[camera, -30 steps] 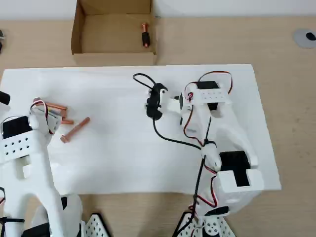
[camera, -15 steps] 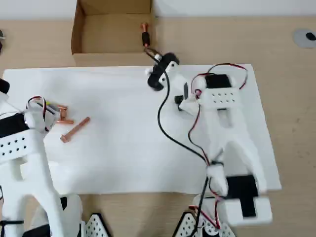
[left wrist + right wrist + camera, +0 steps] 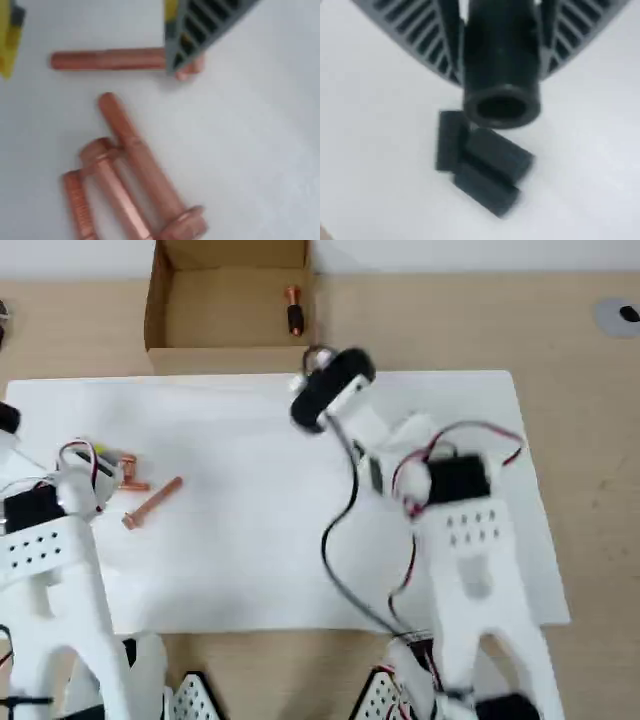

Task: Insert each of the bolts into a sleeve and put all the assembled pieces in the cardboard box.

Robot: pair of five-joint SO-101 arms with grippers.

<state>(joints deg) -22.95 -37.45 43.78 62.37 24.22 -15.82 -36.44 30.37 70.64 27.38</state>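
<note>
Several copper bolts [image 3: 135,165] lie in a loose heap on the white sheet [image 3: 250,540]. One bolt [image 3: 107,59] lies apart, and my open left gripper [image 3: 92,67] hangs over it, its grey finger [image 3: 200,30] at the bolt's head. In the high view the left arm stands at the bolts [image 3: 152,503] on the sheet's left. My right gripper [image 3: 501,100] is shut on a black sleeve [image 3: 501,60], held over three more sleeves [image 3: 480,170] lying on the sheet. One assembled piece [image 3: 293,310] rests in the cardboard box [image 3: 155,310].
The box stands on the wooden table beyond the sheet's far edge, left of centre. The right arm [image 3: 470,540] and its black cable [image 3: 340,530] span the sheet's right half. A grey round fitting [image 3: 618,315] sits at the table's far right.
The right arm has swung round: its wrist went from the sheet's middle to the far edge near the box and rose. The left arm shifted only slightly.
</note>
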